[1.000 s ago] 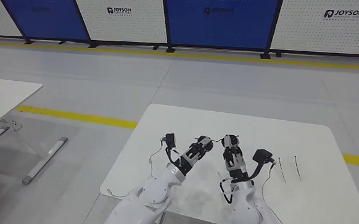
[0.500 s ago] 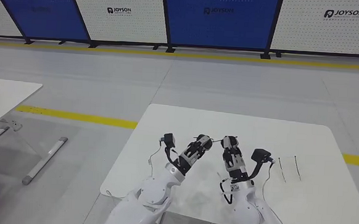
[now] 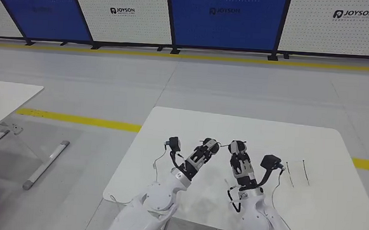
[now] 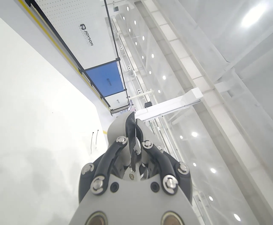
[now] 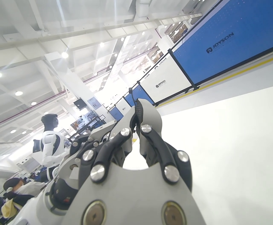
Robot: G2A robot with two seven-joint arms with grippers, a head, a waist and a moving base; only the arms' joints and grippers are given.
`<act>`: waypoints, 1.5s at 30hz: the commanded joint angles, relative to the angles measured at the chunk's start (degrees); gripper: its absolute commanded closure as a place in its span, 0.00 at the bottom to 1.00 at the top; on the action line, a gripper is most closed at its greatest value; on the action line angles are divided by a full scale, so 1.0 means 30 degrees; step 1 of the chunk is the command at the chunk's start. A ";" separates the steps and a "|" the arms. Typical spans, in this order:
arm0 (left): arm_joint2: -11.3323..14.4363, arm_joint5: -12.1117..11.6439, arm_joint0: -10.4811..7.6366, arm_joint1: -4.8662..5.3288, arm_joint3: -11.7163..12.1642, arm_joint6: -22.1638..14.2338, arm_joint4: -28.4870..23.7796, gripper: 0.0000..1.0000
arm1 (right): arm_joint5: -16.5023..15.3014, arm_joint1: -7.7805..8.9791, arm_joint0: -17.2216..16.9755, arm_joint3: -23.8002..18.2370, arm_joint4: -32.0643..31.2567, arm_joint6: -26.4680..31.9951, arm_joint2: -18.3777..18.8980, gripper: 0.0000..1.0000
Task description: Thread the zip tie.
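So the zip tie is up in the air, pinched in the right claw. That claw is clenched tight on it, and the tie's little square head pokes out just past the fingertips. The left claw is clenched as well, with a thin black strip sandwiched between its pads. Honestly can't tell if that's the other end of the same tie or not.

From the top view, both claws are raised above the near-middle part of the white table, tips angled toward each other and close together. No way to say whether they actually touch.

Two more zip ties lie flat on the table off on the right arm's side, side by side and roughly parallel, well apart from both claws.
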 commanded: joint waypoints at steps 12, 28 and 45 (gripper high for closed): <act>0.0029 0.0057 0.0001 -0.0018 -0.0049 0.0048 0.0251 1.00 | 0.0117 -0.0004 -0.0271 -0.0335 -0.0375 -0.0052 0.0213 1.00; -0.0093 0.0372 0.0097 0.0046 0.0023 -0.0531 0.0421 1.00 | 0.0412 -0.0103 0.0270 0.0118 -0.0396 0.1098 0.0089 1.00; 0.0228 0.1102 0.0190 0.0073 -0.0181 -0.0099 0.2267 0.65 | 0.0939 -0.0168 0.0154 0.0254 -0.2122 0.0146 -0.0116 1.00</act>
